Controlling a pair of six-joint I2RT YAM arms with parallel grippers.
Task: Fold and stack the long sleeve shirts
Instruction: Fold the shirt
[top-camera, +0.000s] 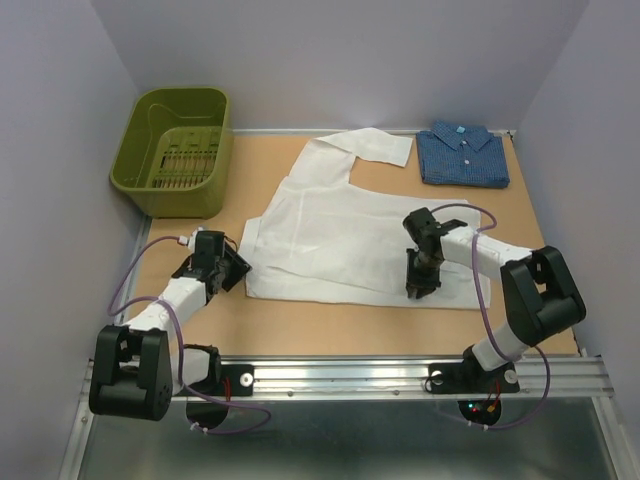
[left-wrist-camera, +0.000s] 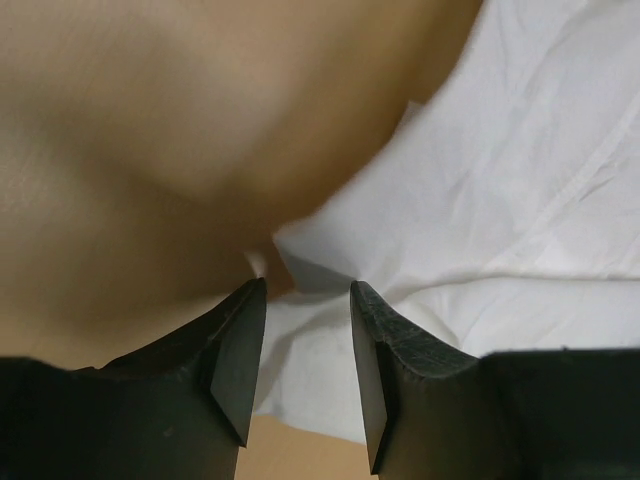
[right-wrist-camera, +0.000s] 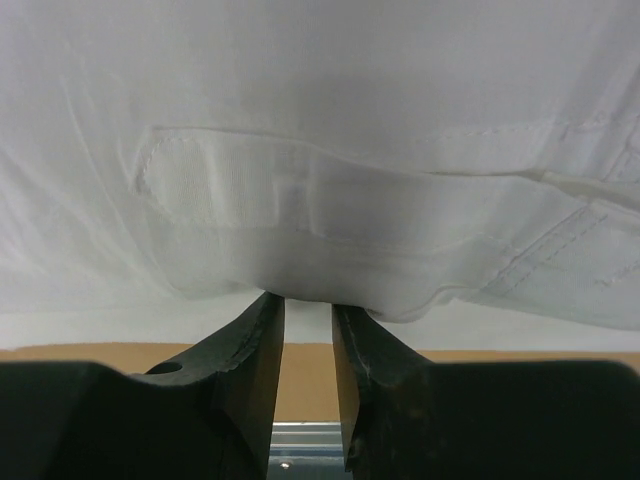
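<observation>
White shirt (top-camera: 340, 225) mid-fold, both arms at its near edge.
On the tabletop (top-camera: 300, 320), the left end effector (left-wrist-camera: 307, 290) stands parted at the shirt's near-left corner, gripping nothing. The right end effector (right-wrist-camera: 308, 300) is narrowed at the near hem; whether it pinches cloth I cannot tell. The next move probably needs both holds secure before lifting. The blue shirt (top-camera: 462, 155) lies folded at the far right.

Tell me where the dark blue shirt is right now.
In the top external view, the dark blue shirt lies folded at the far right corner of the table, just right of the white shirt's outstretched sleeve.
</observation>
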